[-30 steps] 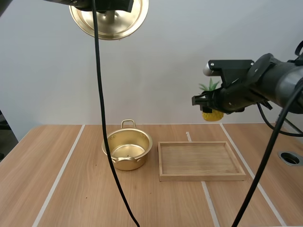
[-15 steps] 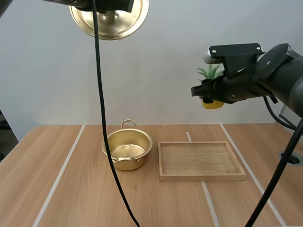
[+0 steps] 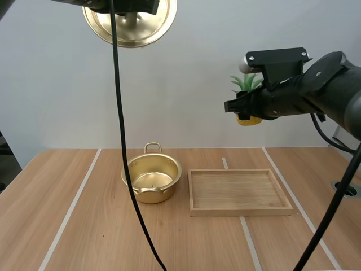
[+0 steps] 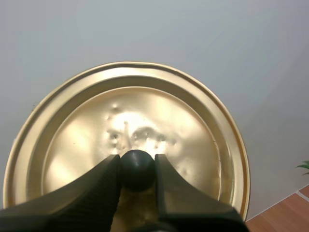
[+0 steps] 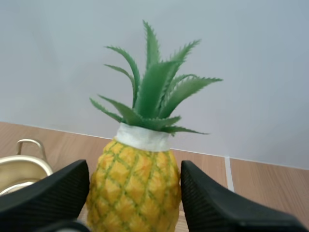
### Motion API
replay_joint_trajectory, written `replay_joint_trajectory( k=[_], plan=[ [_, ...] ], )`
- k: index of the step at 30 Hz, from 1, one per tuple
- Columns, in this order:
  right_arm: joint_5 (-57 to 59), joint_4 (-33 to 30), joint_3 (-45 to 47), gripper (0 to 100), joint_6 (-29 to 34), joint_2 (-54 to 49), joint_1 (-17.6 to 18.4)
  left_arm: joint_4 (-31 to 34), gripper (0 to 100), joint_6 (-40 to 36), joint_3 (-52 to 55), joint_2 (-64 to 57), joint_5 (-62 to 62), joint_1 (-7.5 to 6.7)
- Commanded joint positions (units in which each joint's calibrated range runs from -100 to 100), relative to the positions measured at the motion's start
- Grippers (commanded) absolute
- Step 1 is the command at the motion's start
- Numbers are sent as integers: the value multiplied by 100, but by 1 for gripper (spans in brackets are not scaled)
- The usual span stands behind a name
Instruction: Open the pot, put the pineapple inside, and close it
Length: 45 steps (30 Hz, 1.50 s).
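The pot [image 3: 151, 179] is positioned on the table [image 3: 84, 226], left of centre, with the wooden tray [image 3: 240, 192] set just beside it on the right, a narrow gap being left between the two. The lid [image 3: 141, 25] is held high above the left side of the table, its knob [image 4: 137, 169] pinched by the left gripper [image 4: 137, 166]. The pineapple [image 5: 135, 188] is held upright in the right gripper [image 5: 133, 181], high on the right, on the tray's side, well apart from the pot.

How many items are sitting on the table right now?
2. The open pot stands left of centre; the wooden tray lies just right of it. The lid is aloft in the left hand, the pineapple in the right hand.
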Motion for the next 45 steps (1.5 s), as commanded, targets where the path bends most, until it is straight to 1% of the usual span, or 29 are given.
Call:
replay_joint_trajectory(
  k=[1,6,9,13,20,24,31,45],
  plan=[
    [-194,-25,-47,0,-220,-9,365,-12,0,-50,-59,-50,-196,-16],
    [-577,-294,-47,0,-220,-9,1130,-12,0,-50,-59,-50,-196,-16],
    [-719,-497,-47,0,-220,62,1483,-12,0,-50,-59,-50,-196,-16],
    [-747,-526,-47,0,-220,354,1826,-12,0,-50,-59,-50,-196,-16],
    [-998,-515,-47,0,-220,987,2242,-12,0,-50,-59,-50,-196,-16],
    [-1249,-515,-47,0,-220,1363,2371,-12,0,-50,-59,-50,-196,-16],
    [-1528,-511,-47,0,-220,2151,2371,-12,0,-50,-59,-50,-196,-16],
    [-2410,-487,-47,0,-297,3392,2371,-12,0,-50,-59,-50,-196,-16]
  ],
)
